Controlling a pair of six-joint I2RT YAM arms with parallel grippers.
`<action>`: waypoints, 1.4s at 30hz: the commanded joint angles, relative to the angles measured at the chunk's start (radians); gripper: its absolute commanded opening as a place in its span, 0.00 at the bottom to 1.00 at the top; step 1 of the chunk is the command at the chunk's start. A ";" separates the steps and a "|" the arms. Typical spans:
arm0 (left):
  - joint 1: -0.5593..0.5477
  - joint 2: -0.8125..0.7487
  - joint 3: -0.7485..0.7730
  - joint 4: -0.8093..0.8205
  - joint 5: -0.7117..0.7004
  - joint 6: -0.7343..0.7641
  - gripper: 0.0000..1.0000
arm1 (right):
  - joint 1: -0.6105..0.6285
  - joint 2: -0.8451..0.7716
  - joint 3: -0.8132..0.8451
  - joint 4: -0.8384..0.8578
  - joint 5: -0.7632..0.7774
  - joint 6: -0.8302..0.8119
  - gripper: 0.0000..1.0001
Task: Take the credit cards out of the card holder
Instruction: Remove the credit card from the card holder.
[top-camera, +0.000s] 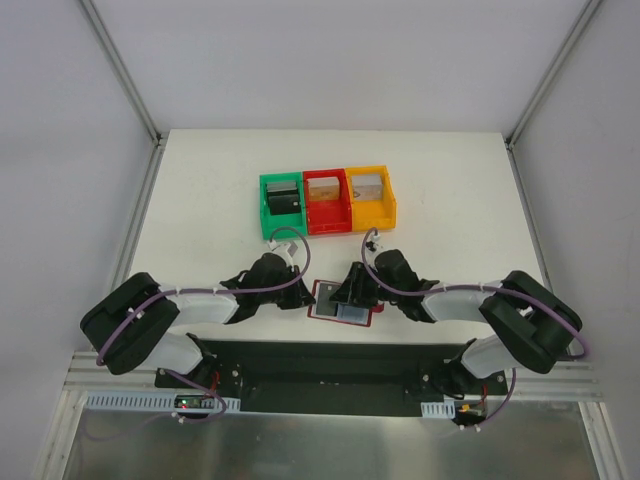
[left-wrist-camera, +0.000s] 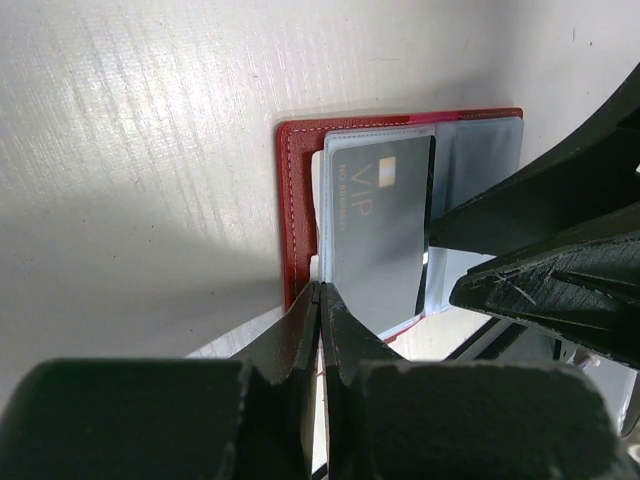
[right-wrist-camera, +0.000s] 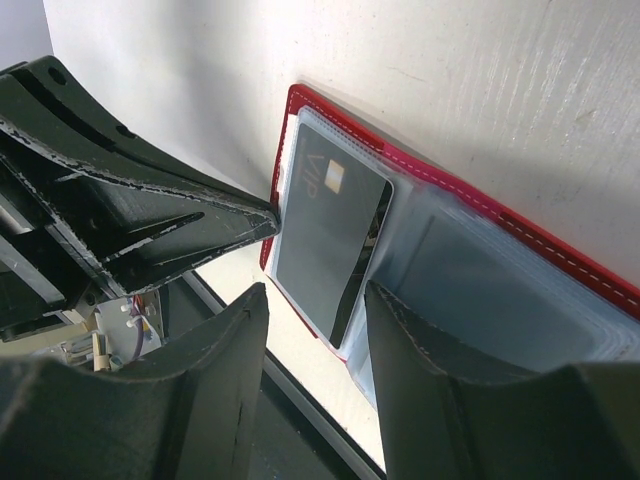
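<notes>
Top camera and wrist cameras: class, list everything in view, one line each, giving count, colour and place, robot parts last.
table: one, white, under everything.
card holder: one, dark red, lying open on the table between the arms' tips.
card: one, grey, marked VIP, on the open card holder.
bins: three, green, red, orange, in a row behind the card holder.
left arm: one, black and white, jaws shut at the card holder's edge.
right arm: one, black and white, jaws apart astride the card; grip unclear.

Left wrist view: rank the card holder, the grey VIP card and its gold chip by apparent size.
Largest: card holder, though partly hidden.
Then: grey VIP card.
Smallest: gold chip.
</notes>
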 joint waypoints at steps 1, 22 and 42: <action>-0.007 0.029 0.000 -0.027 -0.028 -0.008 0.00 | -0.002 -0.010 0.019 -0.014 0.015 -0.018 0.47; -0.012 0.085 0.011 -0.024 -0.012 -0.016 0.00 | -0.002 -0.016 -0.008 0.165 -0.037 0.040 0.45; -0.017 0.108 0.009 -0.020 -0.014 -0.016 0.00 | -0.007 0.122 -0.021 0.242 -0.071 0.054 0.45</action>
